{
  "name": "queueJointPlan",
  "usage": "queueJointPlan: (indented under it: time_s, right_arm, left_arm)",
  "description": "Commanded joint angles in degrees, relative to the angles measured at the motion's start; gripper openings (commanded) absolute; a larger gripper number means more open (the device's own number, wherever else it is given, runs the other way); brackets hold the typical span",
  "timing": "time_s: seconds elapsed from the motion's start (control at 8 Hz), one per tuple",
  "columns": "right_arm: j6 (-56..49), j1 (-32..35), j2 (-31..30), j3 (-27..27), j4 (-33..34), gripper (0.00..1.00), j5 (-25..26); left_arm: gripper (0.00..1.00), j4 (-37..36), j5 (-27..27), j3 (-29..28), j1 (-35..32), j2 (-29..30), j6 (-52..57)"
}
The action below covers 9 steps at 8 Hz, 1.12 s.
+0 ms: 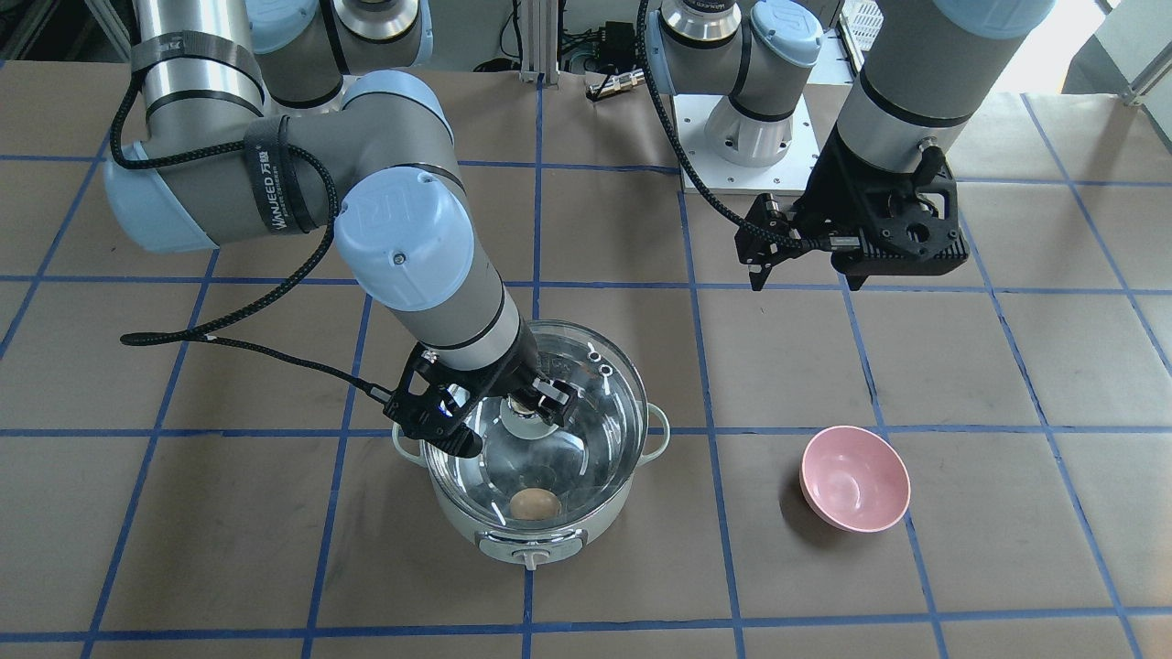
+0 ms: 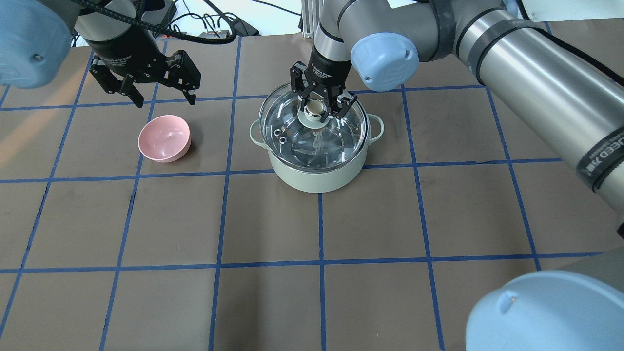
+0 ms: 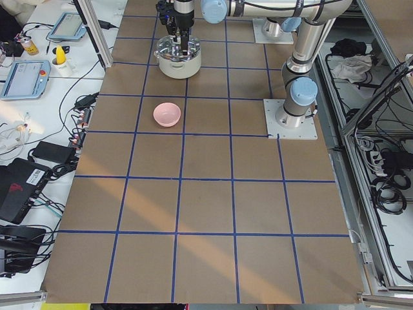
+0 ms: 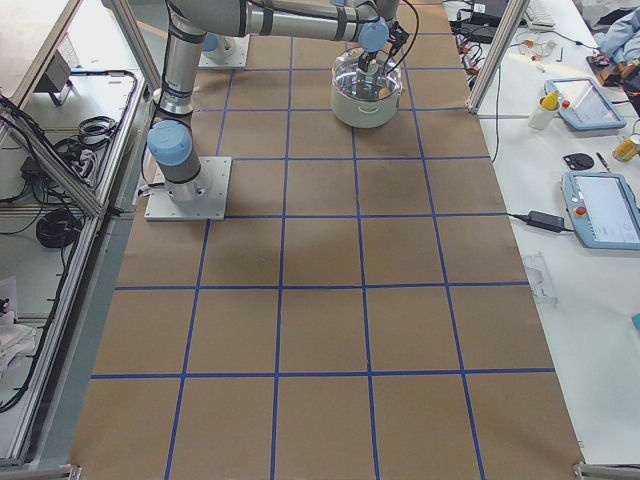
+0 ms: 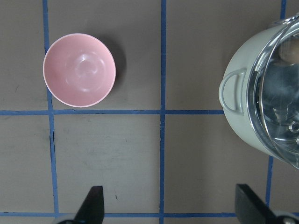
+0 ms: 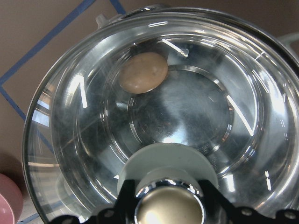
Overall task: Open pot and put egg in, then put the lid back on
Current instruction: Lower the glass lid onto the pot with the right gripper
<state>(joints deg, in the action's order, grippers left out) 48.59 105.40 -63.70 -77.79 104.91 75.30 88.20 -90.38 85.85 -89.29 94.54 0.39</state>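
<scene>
I count one pot (image 2: 312,181), one egg (image 1: 534,503) inside, one lid (image 2: 343,132) being seated — right end effector (image 2: 319,108) clamps its knob (image 2: 317,106); left end effector (image 2: 163,100) gapes wide near one pink bowl (image 2: 164,138).

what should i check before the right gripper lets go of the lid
1. Egg inside the pot: ok, it lies on the steel floor.
2. Lid over the pot: ok, it covers the rim.
3. Lid flush all round: cannot tell.
4. Right gripper centred on the knob: ok, a finger sits close on each side.
5. Left gripper out of the way: ok, it is open, hanging near the bowl and apart from the pot.
</scene>
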Motion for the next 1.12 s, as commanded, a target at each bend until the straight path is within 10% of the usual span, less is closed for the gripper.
queueJointPlan:
  time_s: [0.0,0.5,1.0]
  right_arm:
    - [-1.1,0.0,0.0,-0.3,0.3,0.0,0.6]
    - [-1.0,0.0,0.1,-0.8,0.8,0.06,0.6]
    - [-0.6,0.0,0.1,-1.0,1.3,0.56,0.6]
  left_arm:
    - [1.0,0.0,0.1,0.0,0.1,0.0,0.2]
    - [1.0,0.0,0.6,0.0,0.1,0.0,-0.3]
    - [1.0,-0.2,0.6,0.0,0.1,0.1,-0.5]
